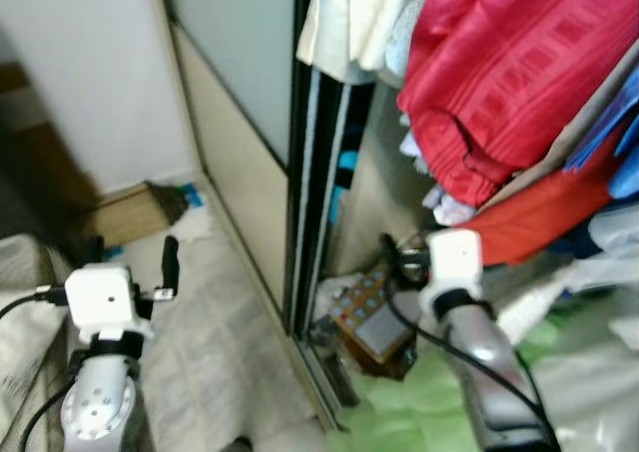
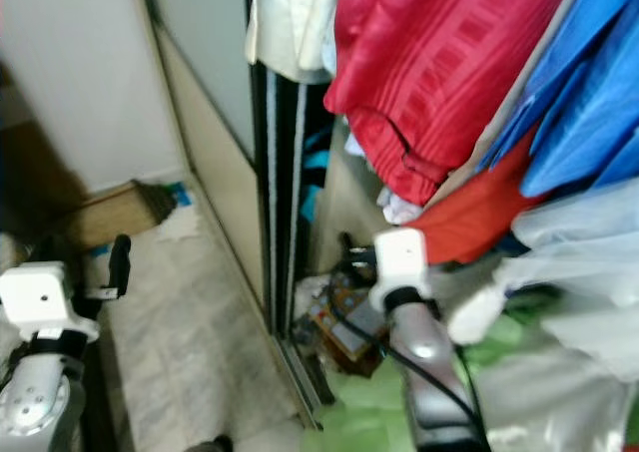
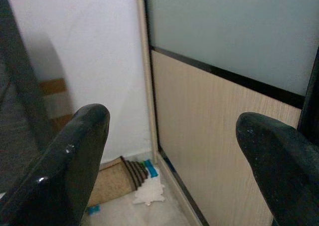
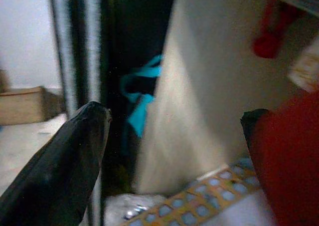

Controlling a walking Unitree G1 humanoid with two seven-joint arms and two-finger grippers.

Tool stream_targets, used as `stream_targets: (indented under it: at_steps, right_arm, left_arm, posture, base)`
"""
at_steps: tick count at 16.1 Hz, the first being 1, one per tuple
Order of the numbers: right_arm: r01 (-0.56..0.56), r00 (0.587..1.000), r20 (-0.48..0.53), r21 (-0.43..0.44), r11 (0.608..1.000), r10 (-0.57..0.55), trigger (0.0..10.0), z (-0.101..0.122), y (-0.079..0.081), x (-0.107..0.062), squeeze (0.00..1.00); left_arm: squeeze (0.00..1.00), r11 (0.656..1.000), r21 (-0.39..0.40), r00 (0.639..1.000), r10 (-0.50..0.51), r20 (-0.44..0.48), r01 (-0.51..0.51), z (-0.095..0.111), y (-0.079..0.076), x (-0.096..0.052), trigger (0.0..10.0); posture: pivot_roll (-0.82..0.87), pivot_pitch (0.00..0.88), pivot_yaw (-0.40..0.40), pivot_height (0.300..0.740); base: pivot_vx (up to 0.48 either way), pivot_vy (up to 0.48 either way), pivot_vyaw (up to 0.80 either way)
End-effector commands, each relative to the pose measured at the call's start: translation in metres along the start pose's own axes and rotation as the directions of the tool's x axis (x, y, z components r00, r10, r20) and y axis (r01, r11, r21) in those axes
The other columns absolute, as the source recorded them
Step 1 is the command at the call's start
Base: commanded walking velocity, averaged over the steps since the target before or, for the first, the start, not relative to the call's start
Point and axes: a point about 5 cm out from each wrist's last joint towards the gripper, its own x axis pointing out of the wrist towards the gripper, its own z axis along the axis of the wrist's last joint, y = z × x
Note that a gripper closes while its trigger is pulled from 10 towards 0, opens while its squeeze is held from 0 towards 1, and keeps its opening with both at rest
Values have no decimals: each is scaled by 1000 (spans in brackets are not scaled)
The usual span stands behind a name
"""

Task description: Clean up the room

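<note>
Both grippers, left (image 1: 168, 262) and right (image 1: 391, 247), hold jaws spread, empty; reaching the box (image 1: 371, 317) risks snagging the red cloth (image 1: 519, 73).

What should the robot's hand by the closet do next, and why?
Probably ease the right gripper down a little toward the patterned box on the closet floor. Its fingers are open with nothing between them, and the box lies just below and ahead, among the spilled clutter.
</note>
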Motion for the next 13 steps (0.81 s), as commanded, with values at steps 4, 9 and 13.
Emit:
stream_targets:
  at_steps: [4,9,13]
  right_arm:
    - [8,1000,-23,31,999,-7,10000,-4,-6,-2,0]
    - [22,1000,-6,76,997,-22,10000,-3,-1,0,0]
    - [66,998,6,104,992,-67,10000,-3,1,4,0]
  left_arm:
    - [0,997,-18,997,-71,-15,70,-2,-15,-1,10000]
    - [0,996,-14,995,-93,-20,93,-3,-16,3,10000]
    - [0,993,2,993,-120,-2,120,2,-15,14,10000]
  posture:
    - [22,114,-83,740]
    - [34,95,-51,740]
    - [43,93,-10,740]
  base:
    - [0,0,800]
    - [0,0,640]
    - [0,0,0]
